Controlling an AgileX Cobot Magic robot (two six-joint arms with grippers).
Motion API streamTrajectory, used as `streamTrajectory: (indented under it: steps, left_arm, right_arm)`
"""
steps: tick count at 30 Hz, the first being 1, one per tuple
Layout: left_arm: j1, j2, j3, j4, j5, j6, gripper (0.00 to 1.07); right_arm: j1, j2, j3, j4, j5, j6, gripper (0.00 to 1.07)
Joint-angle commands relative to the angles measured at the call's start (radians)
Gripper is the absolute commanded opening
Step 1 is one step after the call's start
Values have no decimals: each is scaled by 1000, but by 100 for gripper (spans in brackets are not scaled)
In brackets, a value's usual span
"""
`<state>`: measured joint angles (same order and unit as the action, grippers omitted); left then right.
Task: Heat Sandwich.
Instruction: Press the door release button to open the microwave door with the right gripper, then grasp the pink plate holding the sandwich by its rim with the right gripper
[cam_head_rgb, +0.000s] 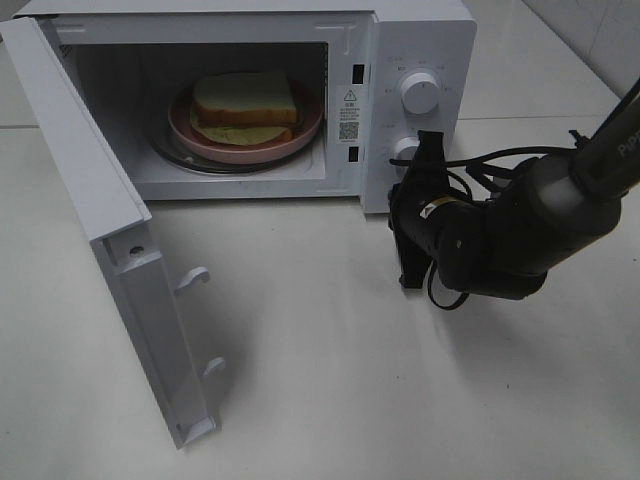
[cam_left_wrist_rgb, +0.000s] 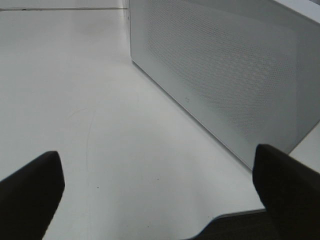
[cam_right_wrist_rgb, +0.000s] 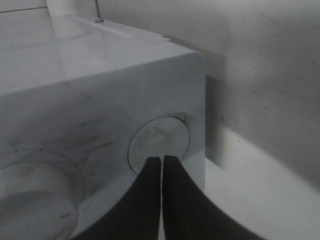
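Well, starting on the left, my left gripper is out of the high camera's sight, so I only have its wrist view. Its two dark fingers stand wide apart with nothing between them, hanging over the bare white table. Ahead of them is a white panel covered in a fine dotted mesh. I can't tell from that view whether it is the door's outer face or a side wall.

From the high camera, the microwave door is swung fully open toward the near left, with its two latch hooks sticking out of its edge. Inside the open microwave, the sandwich lies flat on its round pink plate, and the plate rests on the glass turntable. The white bread is on top, with an orange layer and a pale yellow-green layer showing at the near edge.

Right of the cavity is the control panel, with the upper knob above the lower knob. My right gripper has its fingers pressed together, holding nothing, and they point straight at the button below the lower knob. In the wrist view the closed tips overlap the round face of that button. I can't say whether they actually touch it. The arm behind it reaches in from the right over the table.
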<state>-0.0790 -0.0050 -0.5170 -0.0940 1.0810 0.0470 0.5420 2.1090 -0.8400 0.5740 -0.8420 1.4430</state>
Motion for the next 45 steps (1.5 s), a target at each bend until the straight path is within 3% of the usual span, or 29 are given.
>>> streamTrajectory:
  steps: [1, 24, 35, 45]
  left_arm:
    - [2, -6, 2, -2, -12, 0, 97]
    - [2, -6, 2, -2, -12, 0, 97]
    - [2, -6, 2, -2, -12, 0, 97]
    - [2, -6, 2, -2, -12, 0, 97]
  right_arm:
    - [10, -45, 34, -18, -19, 16, 7]
    - [20, -390, 382, -67, 92, -57, 9]
    - [17, -560, 391, -69, 312, -306, 9]
    - [17, -645, 361, -80, 565, -670, 9]
